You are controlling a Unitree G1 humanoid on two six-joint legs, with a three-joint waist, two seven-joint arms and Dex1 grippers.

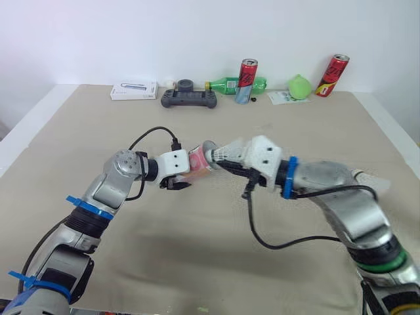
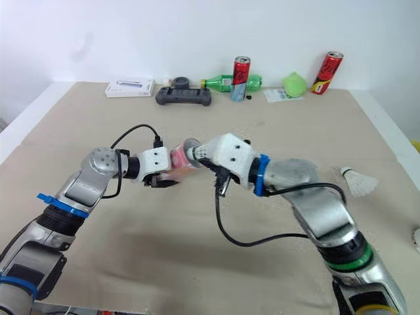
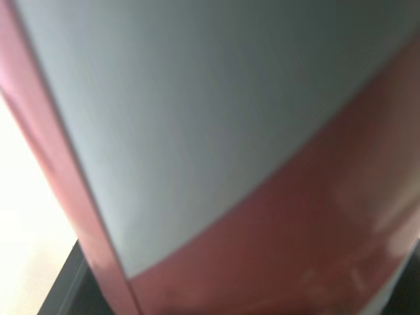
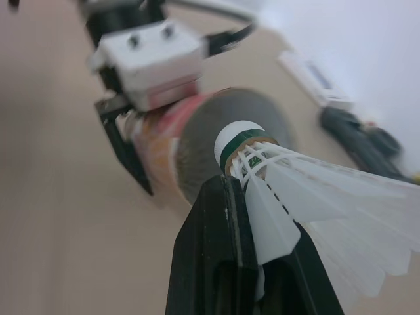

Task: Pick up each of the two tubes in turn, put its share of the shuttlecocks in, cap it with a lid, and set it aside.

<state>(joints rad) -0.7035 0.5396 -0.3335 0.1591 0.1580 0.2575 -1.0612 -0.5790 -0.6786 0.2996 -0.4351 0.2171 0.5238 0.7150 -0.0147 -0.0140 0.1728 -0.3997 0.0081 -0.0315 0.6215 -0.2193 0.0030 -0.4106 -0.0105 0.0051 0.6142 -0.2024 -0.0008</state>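
Right gripper (image 1: pixel 231 163), head views: closed on a shuttlecock (image 1: pixel 226 153), gripping it by the feather skirt, cork end pointing at the tube (image 1: pixel 199 159). Tube is pink and white, held tilted, its lower end at the table (image 1: pixel 197 256), open end facing the shuttlecock. Left gripper (image 1: pixel 186 174) is clamped across the tube's body, at the end away from the shuttlecock. Cork is at the tube's mouth; whether it has entered cannot be told from here. Second shuttlecock (image 2: pixel 359 182) lies on the table well to the right of the tube, untouched. Beyond the tube, along the table's far edge: white box (image 1: pixel 134 90), black controller (image 1: pixel 189 98), green bottle (image 1: pixel 230 84) on its side, can (image 1: pixel 247 80), green ball (image 1: pixel 299 86), second can (image 1: pixel 332 75) leaning.

Left wrist view: tube wall pressed up close, pink and pale bands running slantwise. Dark finger parts show at the lower corners, either side of the tube.

Right wrist view: two black fingers pinch the skirt just behind the cork, which has a green band. Cork sits in front of the tube's dark round mouth, roughly centred on it. Left gripper's white housing and one black finger sit against the tube behind the mouth.
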